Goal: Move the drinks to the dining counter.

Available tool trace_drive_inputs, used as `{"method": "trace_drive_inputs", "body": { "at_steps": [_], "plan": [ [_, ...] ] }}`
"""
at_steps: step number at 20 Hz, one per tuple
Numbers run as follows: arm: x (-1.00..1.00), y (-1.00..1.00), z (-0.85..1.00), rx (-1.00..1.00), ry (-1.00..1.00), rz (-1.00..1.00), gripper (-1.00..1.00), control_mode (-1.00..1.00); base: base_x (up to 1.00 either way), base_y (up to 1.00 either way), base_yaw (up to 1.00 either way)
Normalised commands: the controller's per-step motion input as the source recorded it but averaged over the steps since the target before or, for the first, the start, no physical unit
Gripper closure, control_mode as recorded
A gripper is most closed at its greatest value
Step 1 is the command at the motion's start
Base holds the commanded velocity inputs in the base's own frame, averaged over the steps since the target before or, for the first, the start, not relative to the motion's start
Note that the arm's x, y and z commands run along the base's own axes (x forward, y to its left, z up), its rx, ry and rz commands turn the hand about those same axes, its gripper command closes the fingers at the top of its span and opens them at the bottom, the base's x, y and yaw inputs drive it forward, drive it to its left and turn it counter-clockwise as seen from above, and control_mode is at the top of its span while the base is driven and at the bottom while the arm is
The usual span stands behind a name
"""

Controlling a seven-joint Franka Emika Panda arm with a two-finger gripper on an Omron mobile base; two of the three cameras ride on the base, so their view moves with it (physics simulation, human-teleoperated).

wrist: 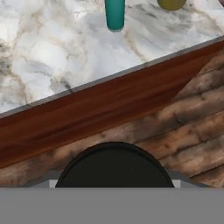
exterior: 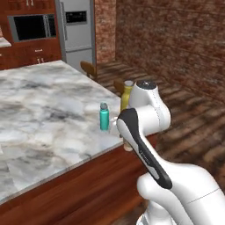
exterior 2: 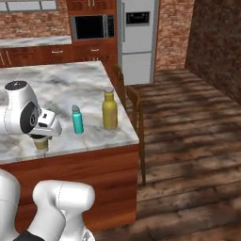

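Observation:
The dining counter (exterior: 39, 114) (exterior 2: 61, 87) (wrist: 48, 61) is a white marble island top on a red-brown base. A teal bottle (exterior: 104, 116) (exterior 2: 77, 119) (wrist: 115, 13) and a taller mustard-yellow bottle (exterior: 127, 96) (exterior 2: 109, 109) (wrist: 171, 3) stand upright near its corner. My gripper (exterior 2: 41, 139) is shut on a tan paper cup (exterior 2: 41, 144) (exterior: 128, 146). The cup's black lid (wrist: 114, 164) shows at the bottom of the hand view. The cup hangs at the counter's near edge, left of the teal bottle in the right base view. My arm hides most of it in the left base view.
Wooden chairs (exterior: 89, 68) (exterior 2: 133, 101) stand along the island's right side. A steel fridge (exterior: 77, 26) (exterior 2: 136, 33) and a built-in microwave (exterior 2: 93, 27) are at the back wall. A wood-plank floor (exterior 2: 188, 155) lies open to the right, bounded by a brick wall (exterior: 176, 39).

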Motion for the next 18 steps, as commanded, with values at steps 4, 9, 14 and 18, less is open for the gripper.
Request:
{"method": "trace_drive_inputs", "body": {
  "at_steps": [4, 9, 14, 18],
  "plan": [
    [0.0, 0.0, 0.0, 0.0, 0.0, 0.0, 1.0, 1.0, 0.59, 0.05, 0.11],
    [0.0, 0.0, 0.0, 0.0, 0.0, 0.0, 1.0, 1.0, 0.27, 0.58, -0.12],
    [0.0, 0.0, 0.0, 0.0, 0.0, 0.0, 1.0, 1.0, 0.4, 1.0, 0.11],
    [0.0, 0.0, 0.0, 0.0, 0.0, 0.0, 1.0, 1.0, 0.74, 0.41, 0.53]
  ]
}}
